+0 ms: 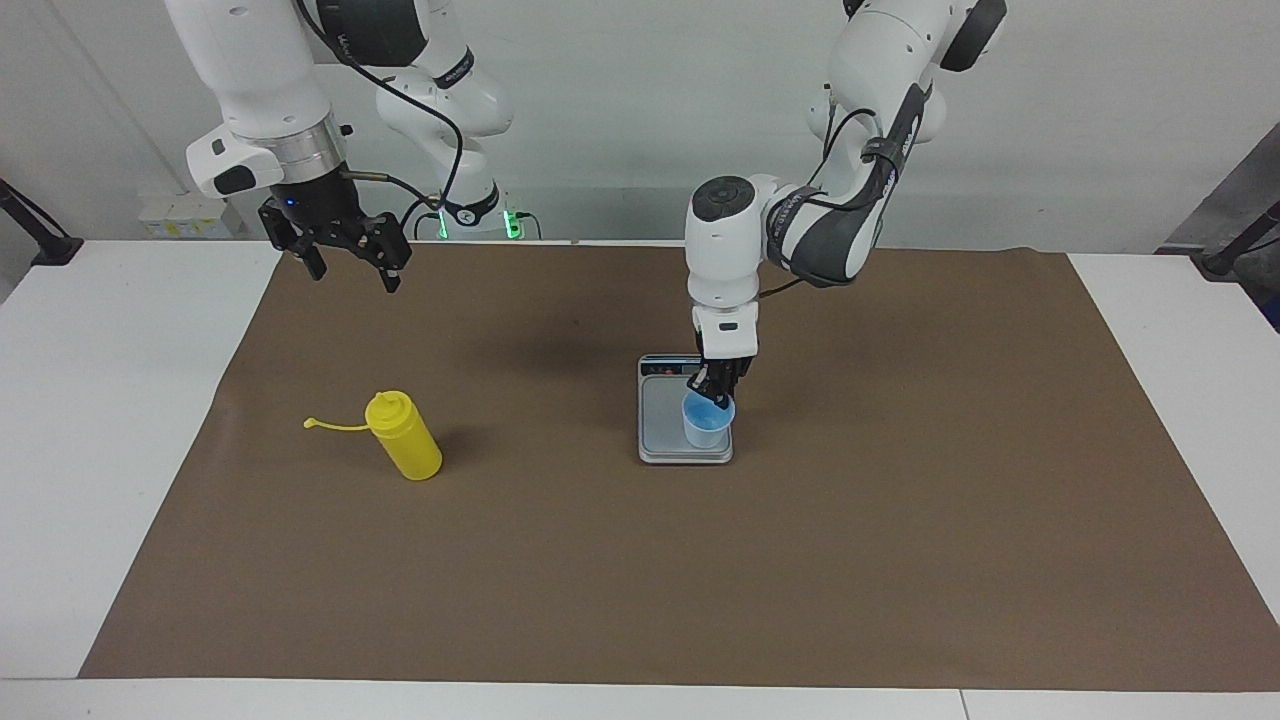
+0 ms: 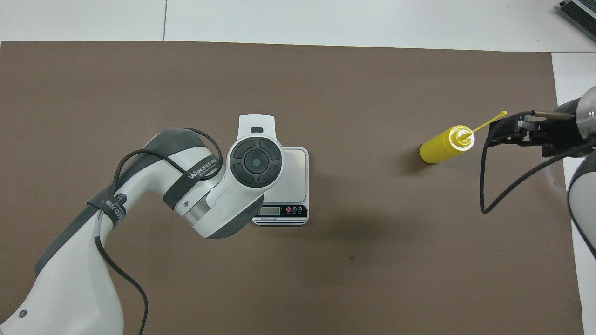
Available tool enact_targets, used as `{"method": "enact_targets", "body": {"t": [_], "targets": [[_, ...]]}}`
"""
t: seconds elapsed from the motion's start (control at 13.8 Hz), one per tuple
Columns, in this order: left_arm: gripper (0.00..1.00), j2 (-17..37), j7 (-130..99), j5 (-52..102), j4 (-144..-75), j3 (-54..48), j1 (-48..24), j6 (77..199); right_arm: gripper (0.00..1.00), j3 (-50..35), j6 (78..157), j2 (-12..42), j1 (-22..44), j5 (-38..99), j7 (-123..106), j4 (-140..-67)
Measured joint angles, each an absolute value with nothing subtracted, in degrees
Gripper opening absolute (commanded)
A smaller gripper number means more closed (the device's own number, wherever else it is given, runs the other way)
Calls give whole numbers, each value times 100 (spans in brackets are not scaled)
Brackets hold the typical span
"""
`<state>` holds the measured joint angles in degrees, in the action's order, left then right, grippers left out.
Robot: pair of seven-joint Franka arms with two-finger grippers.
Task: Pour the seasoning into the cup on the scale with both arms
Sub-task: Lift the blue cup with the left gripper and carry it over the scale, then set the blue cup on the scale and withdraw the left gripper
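Light-blue cup point(image 1: 707, 421) stands on kitchen scale point(image 1: 660, 425), ready for filling | left gripper point(image 1: 717, 385) at its rim, grip unclear | yellow seasoning bottle point(image 1: 403, 435) well apart toward right arm's end | right gripper point(image 1: 345, 255) waits above, jaws wide, empty

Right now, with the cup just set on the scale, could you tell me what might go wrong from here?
The left gripper is at the cup's rim; lifting away could tip it, since it stands near the scale's edge. The seasoning stands upright, so the right gripper could knock it over.
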<state>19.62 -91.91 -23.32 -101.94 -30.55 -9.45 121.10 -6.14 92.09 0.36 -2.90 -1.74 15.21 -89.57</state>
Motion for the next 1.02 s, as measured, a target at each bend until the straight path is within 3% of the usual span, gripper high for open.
{"method": "enact_targets", "body": {"t": [0.36, 1.02], "targets": [[53, 2005, -9192, -2397, -9798, -3048, -944, 11646, 100, -614, 9209, 36, -290, -174, 1521, -8957], [50, 2034, -8063, -2300, -8273, -3071, -830, 9862, 100, -614, 9209, 36, -290, -174, 1521, -8957]]}}
